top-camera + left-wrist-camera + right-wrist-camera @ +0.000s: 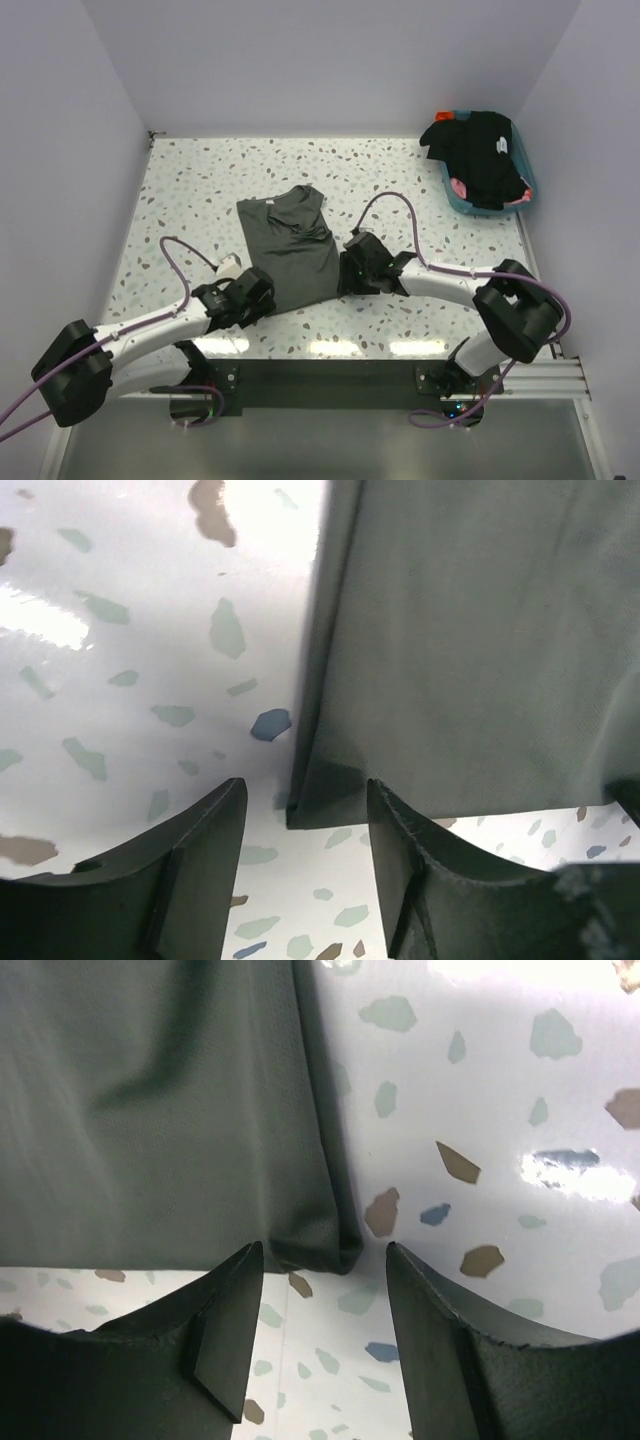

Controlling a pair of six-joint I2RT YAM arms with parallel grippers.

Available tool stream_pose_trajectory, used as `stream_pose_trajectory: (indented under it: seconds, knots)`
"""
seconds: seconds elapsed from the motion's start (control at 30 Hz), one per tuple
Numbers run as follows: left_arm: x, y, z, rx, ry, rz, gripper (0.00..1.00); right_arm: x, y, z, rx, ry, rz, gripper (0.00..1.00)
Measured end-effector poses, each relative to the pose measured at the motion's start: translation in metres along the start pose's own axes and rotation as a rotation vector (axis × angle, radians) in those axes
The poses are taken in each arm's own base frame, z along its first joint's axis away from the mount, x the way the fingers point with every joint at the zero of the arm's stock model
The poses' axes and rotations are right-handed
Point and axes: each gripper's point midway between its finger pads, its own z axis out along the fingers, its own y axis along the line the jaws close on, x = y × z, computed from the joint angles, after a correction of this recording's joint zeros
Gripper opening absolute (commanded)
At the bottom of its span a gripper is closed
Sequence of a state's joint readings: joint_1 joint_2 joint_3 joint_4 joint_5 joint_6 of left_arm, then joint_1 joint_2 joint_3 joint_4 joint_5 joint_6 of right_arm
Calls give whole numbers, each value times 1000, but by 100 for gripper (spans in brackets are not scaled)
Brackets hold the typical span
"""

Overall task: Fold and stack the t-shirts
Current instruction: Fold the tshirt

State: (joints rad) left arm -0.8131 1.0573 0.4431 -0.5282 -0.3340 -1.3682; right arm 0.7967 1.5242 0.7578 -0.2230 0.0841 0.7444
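The left gripper (262, 290) is positioned low over the speckled table (190, 190), at the near left corner of the olive-grey shirt (290, 245). In the left wrist view, the two fingers of the left gripper (305, 798) are seen set partly apart, with bare table showing between them. The shirt's (470, 650) corner reaches just into the gap at the fingertips, closer to the left finger than to the right one. The cloth is not pinched and nothing is held. Beyond the left finger only table (130, 660) is seen; beyond the right finger the shirt is spread flat.

The olive-grey shirt is laid on the table between the two grippers, folded into a narrow upright strip, with its collar end on the side far from the fingers and some creasing near that end.

The right gripper (347, 276) is positioned at the near right corner of the same shirt. In the right wrist view, the fingers of the right gripper (324, 1258) are likewise set partly apart, and the rounded shirt (150, 1110) corner lies just at the mouth of the gap, roughly midway between the fingertips. It is not clamped and nothing is held.

Well beyond the right gripper, at the far right of the table, a teal tub (452, 196) is placed, with black shirts (485, 150) heaped in it and draped over its rim.
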Motion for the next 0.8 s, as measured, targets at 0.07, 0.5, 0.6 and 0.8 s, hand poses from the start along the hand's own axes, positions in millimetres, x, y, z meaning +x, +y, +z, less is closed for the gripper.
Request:
stream_pose_trajectory:
  seconds: [0.07, 0.5, 0.6, 0.8]
  knots:
    - [-1, -3, 2, 5, -5, -1, 46, -3, 4, 3, -8, -6, 1, 52]
    - [5, -27, 13, 93, 16, 112, 0, -2, -3, -1, 12, -18, -2, 0]
    - [16, -26, 5, 110, 49, 168, 0, 3, -12, -24, 1, -41, -1, 0]
    - [47, -34, -27, 178, 119, 288, 0, 30, -22, -69, -65, -64, -19, 0]
